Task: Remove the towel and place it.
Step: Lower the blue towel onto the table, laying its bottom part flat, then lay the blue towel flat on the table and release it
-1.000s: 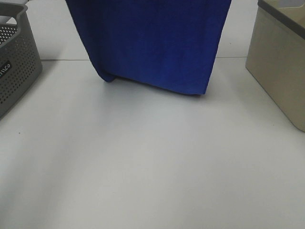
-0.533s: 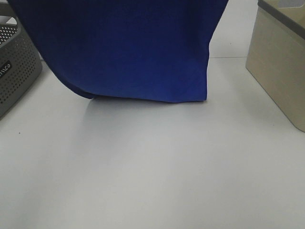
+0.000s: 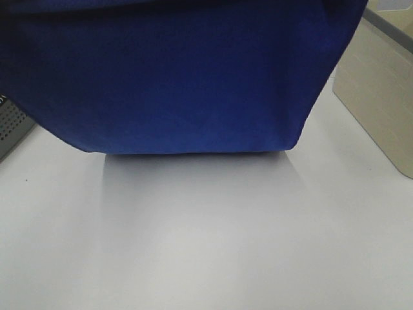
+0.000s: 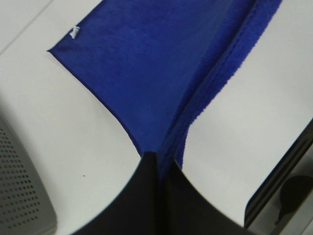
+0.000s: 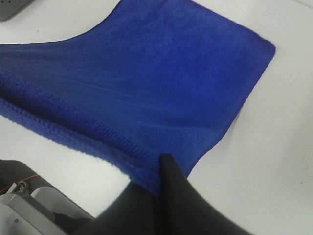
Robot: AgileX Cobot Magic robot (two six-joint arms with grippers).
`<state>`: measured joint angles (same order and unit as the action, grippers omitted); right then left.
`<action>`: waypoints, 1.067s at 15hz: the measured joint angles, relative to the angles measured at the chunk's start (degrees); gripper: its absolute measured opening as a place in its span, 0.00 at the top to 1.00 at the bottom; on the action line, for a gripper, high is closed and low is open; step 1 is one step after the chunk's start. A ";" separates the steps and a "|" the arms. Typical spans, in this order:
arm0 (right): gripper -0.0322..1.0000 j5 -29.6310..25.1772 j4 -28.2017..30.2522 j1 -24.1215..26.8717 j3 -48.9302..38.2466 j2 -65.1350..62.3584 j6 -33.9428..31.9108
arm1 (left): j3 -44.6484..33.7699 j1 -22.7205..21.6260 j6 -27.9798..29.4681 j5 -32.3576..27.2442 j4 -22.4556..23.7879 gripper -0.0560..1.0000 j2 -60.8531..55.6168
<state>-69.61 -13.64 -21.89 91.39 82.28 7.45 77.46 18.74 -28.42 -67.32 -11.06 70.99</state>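
While the left gripper (image 4: 157, 160) and right gripper (image 5: 159, 166) pinch its hem, the towel (image 3: 181, 77) hangs spread, seemingly airborne.

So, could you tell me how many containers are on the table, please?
2: a grey perforated basket at far left, mostly behind the towel, and a beige bin at right. The towel may hide others.

Blue towel (image 3: 174, 77) above white table (image 3: 206, 245)
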 joint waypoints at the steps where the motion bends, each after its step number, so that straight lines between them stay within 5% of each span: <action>1: 0.95 0.06 -0.57 -0.11 -2.12 -0.80 0.00 | -2.58 0.00 0.23 0.06 -1.15 0.95 -1.15; 16: 0.95 0.74 -12.26 -0.34 -44.06 -8.31 0.00 | -39.36 0.00 5.67 0.52 -17.48 0.95 -7.51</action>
<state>-68.87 -25.90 -22.23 47.33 73.97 7.45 38.10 18.74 -22.75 -66.81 -28.53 63.48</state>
